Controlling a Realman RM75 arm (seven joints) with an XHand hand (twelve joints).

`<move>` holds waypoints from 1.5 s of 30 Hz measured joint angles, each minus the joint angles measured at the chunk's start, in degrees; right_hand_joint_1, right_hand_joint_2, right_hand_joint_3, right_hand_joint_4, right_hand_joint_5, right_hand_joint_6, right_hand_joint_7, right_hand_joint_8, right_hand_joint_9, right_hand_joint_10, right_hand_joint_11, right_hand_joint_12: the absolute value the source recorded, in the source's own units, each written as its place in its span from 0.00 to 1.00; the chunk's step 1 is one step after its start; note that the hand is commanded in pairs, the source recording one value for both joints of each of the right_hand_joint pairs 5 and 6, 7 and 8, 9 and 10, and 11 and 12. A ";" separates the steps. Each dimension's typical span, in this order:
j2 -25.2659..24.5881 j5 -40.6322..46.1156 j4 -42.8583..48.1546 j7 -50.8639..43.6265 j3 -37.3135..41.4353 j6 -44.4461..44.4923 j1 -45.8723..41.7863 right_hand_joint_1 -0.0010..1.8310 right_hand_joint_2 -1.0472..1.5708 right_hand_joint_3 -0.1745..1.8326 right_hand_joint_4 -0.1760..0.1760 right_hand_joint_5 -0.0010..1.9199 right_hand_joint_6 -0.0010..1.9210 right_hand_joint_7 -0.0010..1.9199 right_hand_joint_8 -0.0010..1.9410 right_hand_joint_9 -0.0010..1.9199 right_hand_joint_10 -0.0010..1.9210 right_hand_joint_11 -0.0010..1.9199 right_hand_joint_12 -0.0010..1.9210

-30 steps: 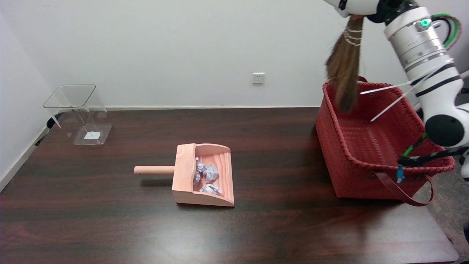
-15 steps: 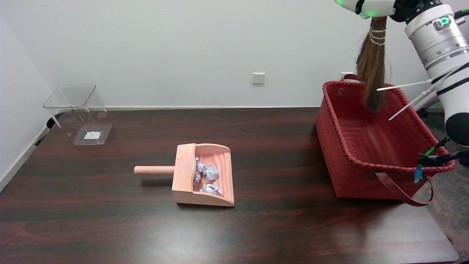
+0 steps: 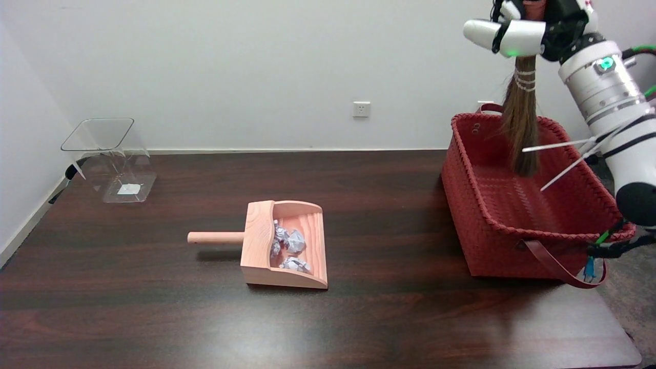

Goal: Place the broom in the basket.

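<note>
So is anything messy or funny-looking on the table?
Nothing is spilled. The crumpled paper balls sit inside the light wooden dustpan. The only unusual sight is the brown bristle broom, hanging upright from the right hand over the red woven basket.

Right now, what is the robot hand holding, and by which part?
The right robot hand holds the broom by its top, bristles hanging into the basket.

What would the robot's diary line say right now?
right hand: holds broom upright | bristles: hanging inside red basket | released: not yet | dustpan: on table, holding paper balls
</note>
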 measured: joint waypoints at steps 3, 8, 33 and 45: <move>-0.44 0.04 0.50 -0.14 -0.43 -1.80 -1.65 0.75 0.97 0.23 0.50 1.00 1.00 1.00 0.99 1.00 1.00 0.91 0.91; -1.26 0.14 1.43 -0.32 -1.28 -5.10 -4.42 0.75 0.97 0.24 0.50 1.00 1.00 1.00 0.99 1.00 1.00 0.91 0.90; -4.15 1.58 10.88 0.23 -9.44 -23.37 -12.97 0.77 0.94 0.26 0.50 1.00 1.00 1.00 0.99 1.00 1.00 0.90 0.90; -3.64 1.76 14.12 1.45 -15.41 -27.27 -11.77 0.77 0.94 0.25 0.50 1.00 1.00 1.00 0.99 1.00 1.00 0.91 0.91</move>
